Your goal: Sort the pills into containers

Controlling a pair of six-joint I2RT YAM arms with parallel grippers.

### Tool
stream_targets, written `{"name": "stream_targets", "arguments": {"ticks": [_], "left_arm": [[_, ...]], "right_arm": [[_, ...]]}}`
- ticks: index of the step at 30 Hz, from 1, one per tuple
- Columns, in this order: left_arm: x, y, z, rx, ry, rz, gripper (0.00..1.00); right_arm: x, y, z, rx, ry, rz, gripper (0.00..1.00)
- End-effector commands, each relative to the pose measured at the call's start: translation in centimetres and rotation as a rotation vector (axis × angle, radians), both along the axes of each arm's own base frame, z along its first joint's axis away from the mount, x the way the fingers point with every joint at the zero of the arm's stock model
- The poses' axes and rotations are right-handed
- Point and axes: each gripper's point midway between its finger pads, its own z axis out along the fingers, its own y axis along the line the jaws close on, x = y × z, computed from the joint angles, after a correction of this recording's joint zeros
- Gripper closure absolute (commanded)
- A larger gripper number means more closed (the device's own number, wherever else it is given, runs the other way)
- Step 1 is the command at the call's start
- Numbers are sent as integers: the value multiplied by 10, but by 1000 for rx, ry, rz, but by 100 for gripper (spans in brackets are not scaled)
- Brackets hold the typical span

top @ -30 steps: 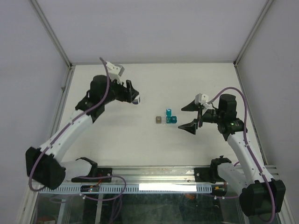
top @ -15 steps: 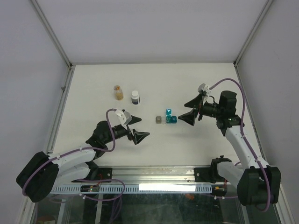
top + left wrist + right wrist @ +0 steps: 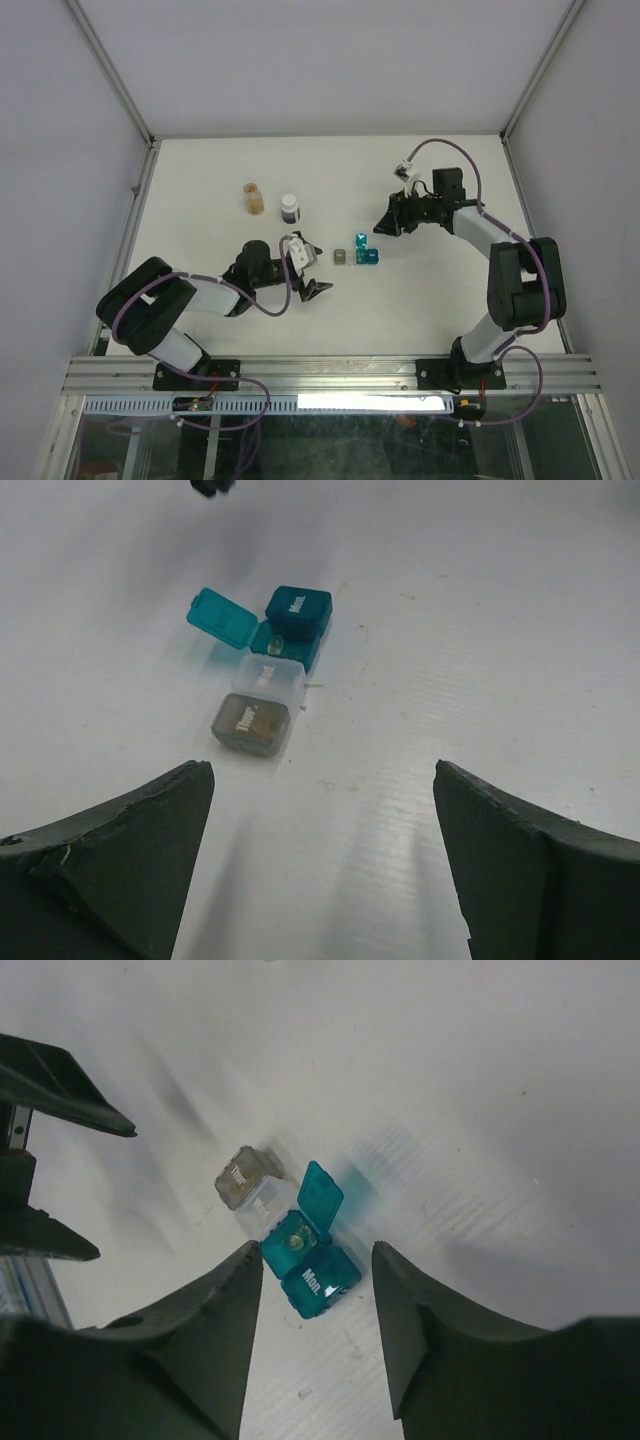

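Note:
The containers sit mid-table in a small cluster. They are a teal box (image 3: 366, 256) marked "Mon." (image 3: 322, 1280), an open teal compartment (image 3: 292, 1242) with its lid up (image 3: 222, 617), a clear box (image 3: 268, 680) and a grey cube (image 3: 342, 257). A small yellowish pill (image 3: 294, 1245) lies in the open compartment. My left gripper (image 3: 308, 268) (image 3: 325, 820) is low on the table just left of the cluster, open and empty. My right gripper (image 3: 388, 220) (image 3: 316, 1250) hovers behind and right of the cluster. It is open at a narrower gap, and the teal box shows between its fingers, untouched.
An amber bottle (image 3: 254, 198) and a dark bottle with a white cap (image 3: 290, 208) stand upright at the back left of the cluster. The left gripper's fingers (image 3: 60, 1100) show at the left edge of the right wrist view. White walls close the table (image 3: 440, 290) on three sides.
My left arm left the bottles at the back and came down low beside the containers, jaws open. My right gripper swung toward the back and narrowed its jaws.

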Motion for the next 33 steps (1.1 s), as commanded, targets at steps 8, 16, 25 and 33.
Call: {"name": "stream_targets", "arguments": {"ticks": [8,16,25,33], "left_arm": [[42,-40,-5,50,-90,-76,11],[60,-45,-28,121,6,-27,14],[78,-46,-53,211,115,40,18],[78,-52,-62,227,137,19,31]], "right_arm": [[29,7,-34,-86,125,-80,79],[35,9,-49,-79,184,-72,82],[33,14,-53,-56,222,-43,83],[32,18,-62,-53,267,-37,83]]}}
